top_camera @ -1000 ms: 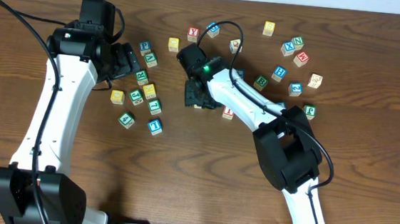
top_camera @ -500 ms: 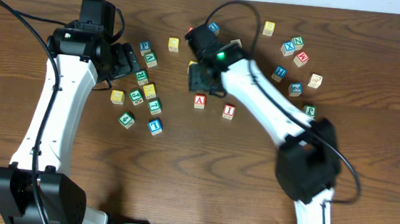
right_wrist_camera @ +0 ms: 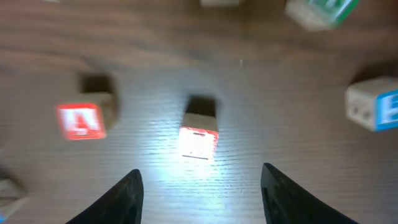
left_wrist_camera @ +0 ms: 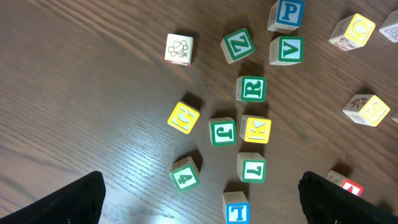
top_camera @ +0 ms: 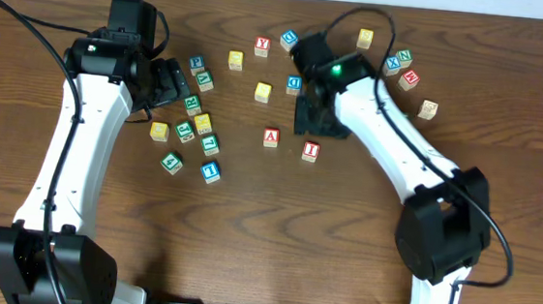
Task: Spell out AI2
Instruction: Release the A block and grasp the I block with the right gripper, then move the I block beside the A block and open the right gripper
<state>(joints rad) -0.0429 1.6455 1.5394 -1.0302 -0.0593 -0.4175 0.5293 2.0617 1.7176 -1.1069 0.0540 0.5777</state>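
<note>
Right wrist view: right gripper (right_wrist_camera: 200, 173) spread apart, nothing in it, hovering near the red I cube (right_wrist_camera: 199, 138). Further left, the red A cube (right_wrist_camera: 81, 120), out on its own now (was right under the gripper a second ago). Looks dropped off and backed away from. Leaves A and I next to each other with a gap, the I cube next to be grasped. Can't spot the 2 cube, maybe hidden under the arm (top_camera: 385, 132).

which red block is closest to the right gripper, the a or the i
The red I block: it lies centred just ahead of the right gripper, while the red A block sits off to one side.
</note>
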